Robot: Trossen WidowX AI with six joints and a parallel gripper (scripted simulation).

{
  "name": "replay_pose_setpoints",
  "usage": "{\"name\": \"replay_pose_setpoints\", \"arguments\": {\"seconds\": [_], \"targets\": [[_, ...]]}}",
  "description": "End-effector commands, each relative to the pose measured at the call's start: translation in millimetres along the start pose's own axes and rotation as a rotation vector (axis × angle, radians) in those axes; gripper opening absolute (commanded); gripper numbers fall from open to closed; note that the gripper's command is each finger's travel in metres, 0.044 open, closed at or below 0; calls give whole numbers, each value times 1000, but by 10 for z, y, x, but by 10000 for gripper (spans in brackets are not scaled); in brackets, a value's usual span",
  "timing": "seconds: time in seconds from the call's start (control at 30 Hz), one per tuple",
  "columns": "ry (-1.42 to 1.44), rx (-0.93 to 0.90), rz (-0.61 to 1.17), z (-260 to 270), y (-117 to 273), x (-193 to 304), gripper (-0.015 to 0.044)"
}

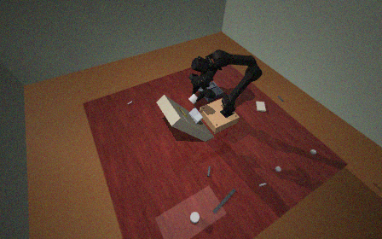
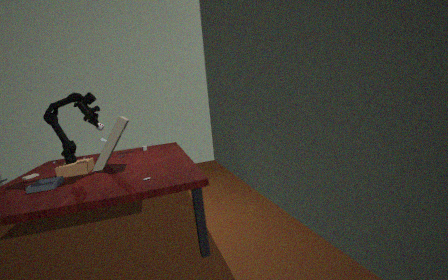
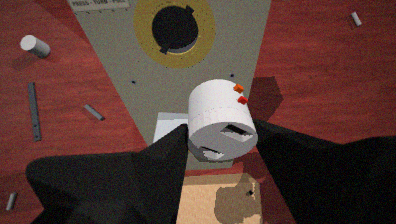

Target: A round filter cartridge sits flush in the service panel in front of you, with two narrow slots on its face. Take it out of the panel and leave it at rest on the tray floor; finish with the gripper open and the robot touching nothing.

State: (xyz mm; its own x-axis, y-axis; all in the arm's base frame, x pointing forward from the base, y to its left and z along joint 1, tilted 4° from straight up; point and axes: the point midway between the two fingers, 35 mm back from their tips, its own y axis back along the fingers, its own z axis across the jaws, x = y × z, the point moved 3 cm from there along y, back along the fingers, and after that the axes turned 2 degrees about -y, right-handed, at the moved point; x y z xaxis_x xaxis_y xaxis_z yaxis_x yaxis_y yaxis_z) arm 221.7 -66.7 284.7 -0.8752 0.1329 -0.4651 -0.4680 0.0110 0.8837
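The white round cartridge is out of the panel, held in the air. My gripper is shut on its sides. In the wrist view its slotted face points toward the camera, and orange and red tabs show on its side. The slanted panel has a yellow ring around a dark, empty round hole. The grey-blue tray stands on the table beside the arm's base, away from the cartridge; its floor is hard to make out.
A pale plate juts from the panel's lower part. A wooden block sits under the arm's base. A long grey bar, a white cylinder and several small pieces lie around the table.
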Motion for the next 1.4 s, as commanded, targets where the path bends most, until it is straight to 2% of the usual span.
{"name": "replay_pose_setpoints", "arguments": {"seconds": [0.0,0.37,0.43,1.37], "targets": [[3,-1,-6,-139,-20,-19,0],[4,2,-15,-520,-62,7,0],[-17,14,-6,-445,-55,14,0],[-773,458,-15,-1710,84,787,0]]}}
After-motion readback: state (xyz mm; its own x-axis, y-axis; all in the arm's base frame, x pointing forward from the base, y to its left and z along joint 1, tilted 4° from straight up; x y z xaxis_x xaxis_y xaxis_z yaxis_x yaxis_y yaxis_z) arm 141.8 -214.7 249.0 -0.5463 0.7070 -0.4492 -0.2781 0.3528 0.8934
